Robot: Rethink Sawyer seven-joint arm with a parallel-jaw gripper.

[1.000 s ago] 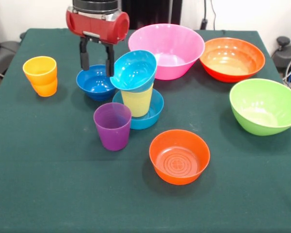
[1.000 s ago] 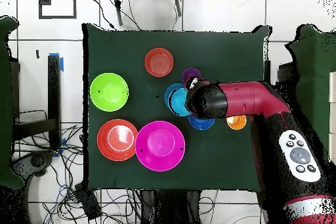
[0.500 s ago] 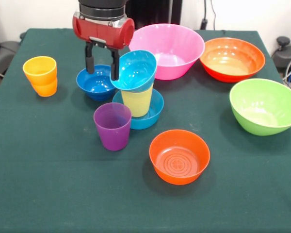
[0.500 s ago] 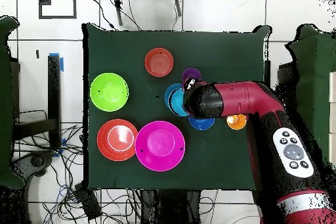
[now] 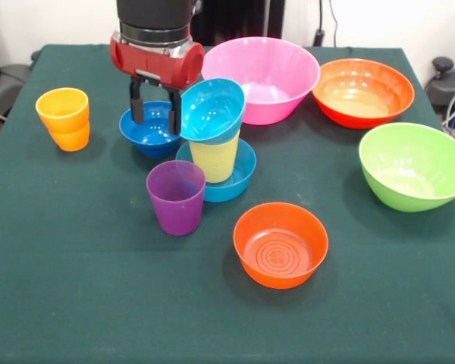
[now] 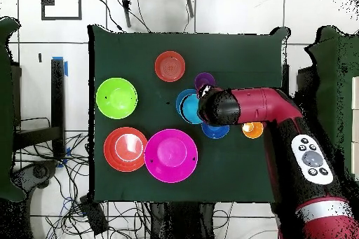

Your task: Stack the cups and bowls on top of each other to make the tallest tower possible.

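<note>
1. The tower (image 5: pixel 214 152) stands near the middle of the green worktop (image 5: pixel 98 303): a mid-blue small bowl (image 5: pixel 239 178) as base, the pale yellow cup (image 5: pixel 214 158) upright in it, and the cyan small bowl (image 5: pixel 211 110) on top, tilted so its mouth faces the camera in the front view.
2. The tool (image 5: pixel 155 110) hangs just beside the cyan bowl's rim, above the dark blue small bowl (image 5: pixel 148 129). Its 2 black fingers (image 5: pixel 136 106) are spread, grasping nothing; 1 stands at the cyan bowl's edge, though whether it touches cannot be told.
3. The purple cup (image 5: pixel 176 196) stands upright just in front of the tower's base.
4. The orange cup (image 5: pixel 63 118) stands well apart near the worktop's side.
5. The orange-red small bowl (image 5: pixel 280 244) sits nearer the camera.
6. The 3 large bowls sit upright: pink (image 5: pixel 261 76) behind the tower, orange-red (image 5: pixel 362 92) beside it, lime green (image 5: pixel 414 165) further forward.
7. From overhead, the red arm (image 6: pixel 259 106) covers part of the tower.
</note>
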